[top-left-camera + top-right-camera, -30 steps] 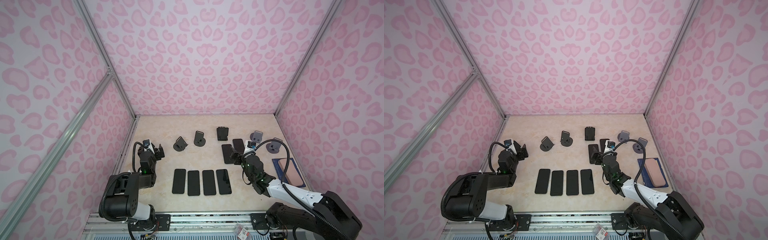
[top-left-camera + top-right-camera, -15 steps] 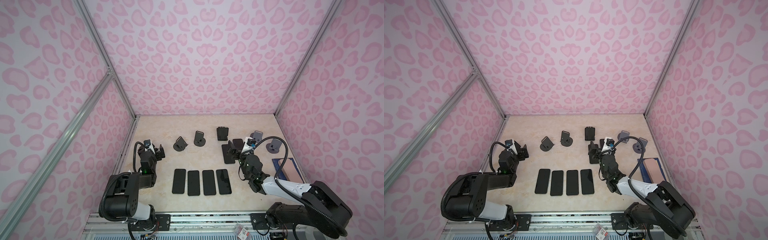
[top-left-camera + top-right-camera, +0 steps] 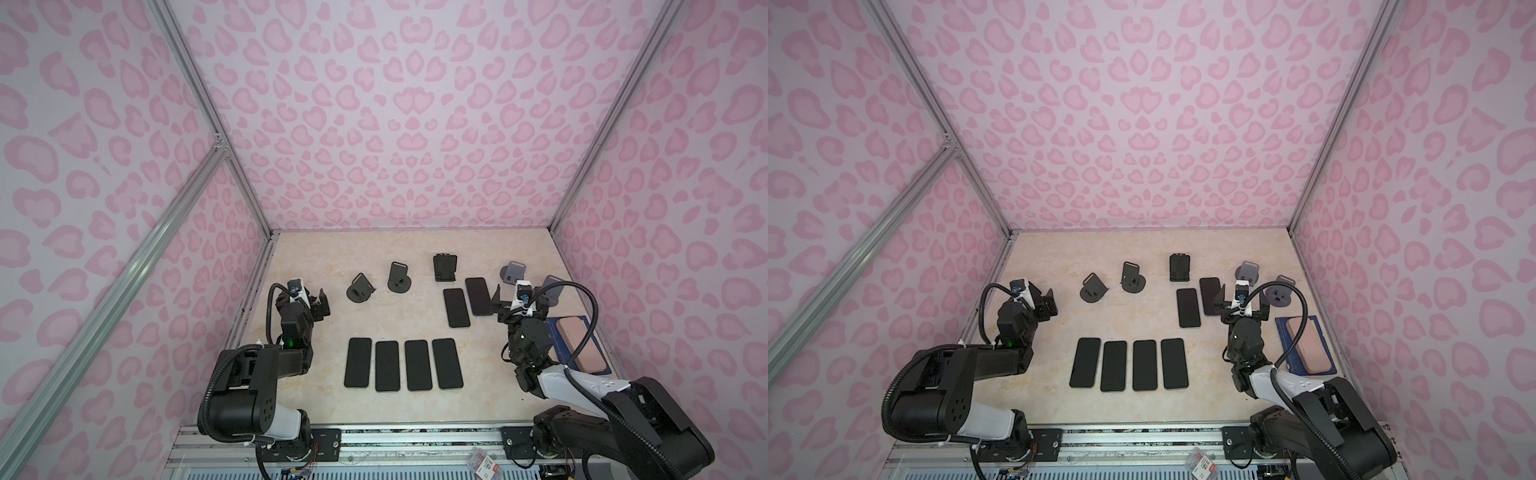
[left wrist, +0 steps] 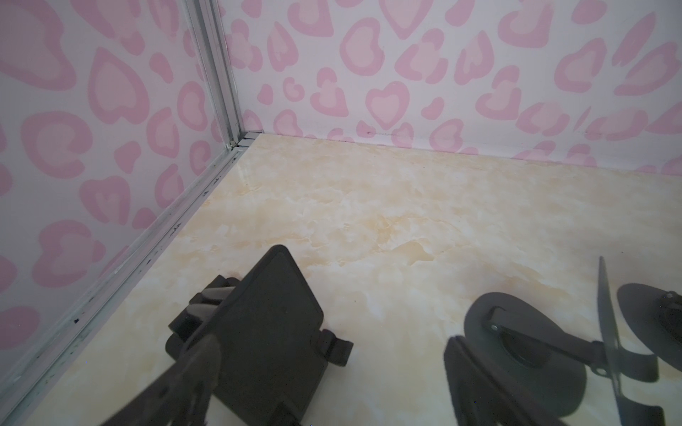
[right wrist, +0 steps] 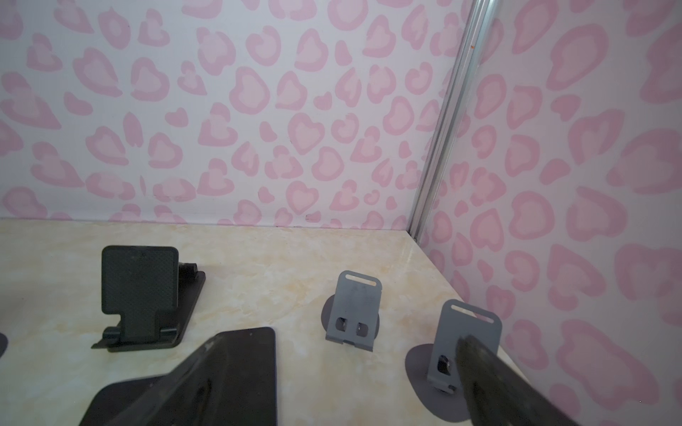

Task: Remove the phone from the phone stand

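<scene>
No phone rests on any phone stand I can see. Two black phones (image 3: pixel 456 307) (image 3: pixel 478 296) lie flat at mid right. My right gripper (image 3: pixel 519 305) hangs open just right of them, nothing between its fingers. In the right wrist view one finger (image 5: pixel 206 372) overlaps the nearer phone (image 5: pixel 254 354) and the other finger (image 5: pixel 494 383) covers part of a bare grey stand (image 5: pixel 467 332). My left gripper (image 3: pixel 319 306) is open at the far left, beside a bare black folding stand (image 4: pixel 265 324).
Four black phones (image 3: pixel 403 365) lie in a row near the front. A pink phone (image 3: pixel 579 345) rests on a blue mat at the right wall. Bare stands line the back: two black round-based (image 3: pixel 360 287) (image 3: pixel 399 277), one black folding (image 3: pixel 445 266), two grey (image 3: pixel 513 273).
My right gripper has swung to the right, off the two flat phones, and its jaws have spread a little wider. The left arm has not moved.
</scene>
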Available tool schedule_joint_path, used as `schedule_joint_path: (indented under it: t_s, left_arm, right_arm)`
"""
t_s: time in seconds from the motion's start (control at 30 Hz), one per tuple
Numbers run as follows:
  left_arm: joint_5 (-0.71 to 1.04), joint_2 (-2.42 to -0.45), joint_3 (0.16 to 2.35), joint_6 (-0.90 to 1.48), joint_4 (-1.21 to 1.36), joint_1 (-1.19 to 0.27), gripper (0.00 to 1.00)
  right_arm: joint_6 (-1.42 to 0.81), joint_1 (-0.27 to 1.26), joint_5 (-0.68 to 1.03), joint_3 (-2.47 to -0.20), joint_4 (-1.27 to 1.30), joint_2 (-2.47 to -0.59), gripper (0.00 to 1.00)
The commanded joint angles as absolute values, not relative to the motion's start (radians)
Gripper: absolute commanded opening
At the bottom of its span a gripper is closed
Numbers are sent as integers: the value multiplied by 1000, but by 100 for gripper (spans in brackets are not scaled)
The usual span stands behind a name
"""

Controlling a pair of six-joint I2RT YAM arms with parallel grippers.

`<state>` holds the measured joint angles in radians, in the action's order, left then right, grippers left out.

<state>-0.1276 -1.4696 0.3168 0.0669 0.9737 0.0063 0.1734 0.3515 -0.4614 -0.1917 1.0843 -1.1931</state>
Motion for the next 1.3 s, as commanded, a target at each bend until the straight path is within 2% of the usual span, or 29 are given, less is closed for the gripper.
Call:
schedule_joint_path:
  t_s: [0.0, 0.07, 0.17, 0.33, 0.57, 0.8, 0.83, 0.93, 1.27]
  left_arm:
    - [-127, -1473, 324, 58, 988, 6, 98]
    - [-127, -1474, 324, 58, 987, 7, 98]
    - [-127, -1473, 324, 58, 988, 7, 98]
    - [-127, -1473, 325, 58, 988, 6, 98]
    - [-127, -1474, 325, 57, 988, 6, 98]
    - [-127, -1473, 324, 58, 987, 8, 98]
    - [-127, -1473, 324, 58, 988, 7, 98]
    - [-127, -1473, 324, 57, 988, 7, 98]
    - [-127, -1473, 324, 57, 988, 8, 98]
  right_arm:
    - [240, 327, -417, -176, 975, -1162, 99]
    - [199, 277, -351, -160, 961, -1171, 99]
    - [61, 189, -294, -59, 1230, -1263, 99]
    - [35, 110, -265, 8, 1557, -1455, 100]
    - [91, 100, -115, -102, 1550, -1634, 100]
    - [15, 104, -326, -282, 1151, -1582, 100]
    - [-4, 77, -282, -304, 1103, -1575, 100]
    - [-23, 52, -224, -316, 1072, -1570, 100]
    - [-23, 50, -224, -316, 1075, -1572, 100]
